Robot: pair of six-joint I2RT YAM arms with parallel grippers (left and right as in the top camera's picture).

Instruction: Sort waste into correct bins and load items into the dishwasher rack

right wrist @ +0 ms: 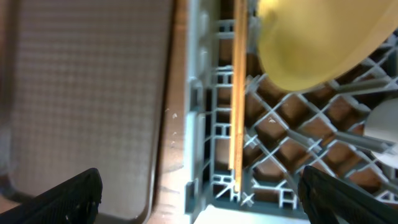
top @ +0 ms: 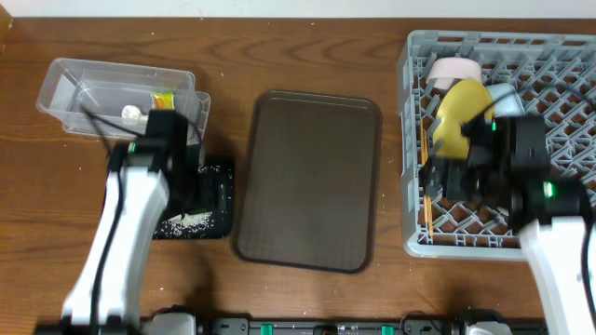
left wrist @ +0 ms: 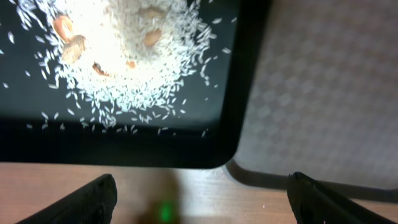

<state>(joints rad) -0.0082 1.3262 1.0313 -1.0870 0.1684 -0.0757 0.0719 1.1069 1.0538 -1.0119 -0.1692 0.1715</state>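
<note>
The grey dishwasher rack (top: pixel 521 244) stands at the right. It holds the upright yellow-green plate (top: pixel 461 116), a pale pink bowl (top: pixel 453 70) and a light blue bowl (top: pixel 504 93). The wooden chopsticks (right wrist: pixel 237 93) lie along its left wall. I can make out part of the small white cup. My right gripper (right wrist: pixel 199 202) is open and empty above the rack's left front corner (right wrist: pixel 205 180), below the plate (right wrist: pixel 317 43). My left gripper (left wrist: pixel 202 205) is open and empty over the front edge of the black tray (left wrist: pixel 186 146), which holds the rice crumbs (left wrist: pixel 118 56). The clear tub (top: pixel 121 93) holds the wrapper (top: pixel 165 100) and the white scrap (top: pixel 130 113).
The large dark brown serving tray (top: pixel 307 181) lies between the black tray (top: pixel 216 181) and the rack, and its corner shows in both wrist views (left wrist: pixel 323 93) (right wrist: pixel 87 93). A white rounded item (right wrist: pixel 382 127) sits at the right edge of the right wrist view.
</note>
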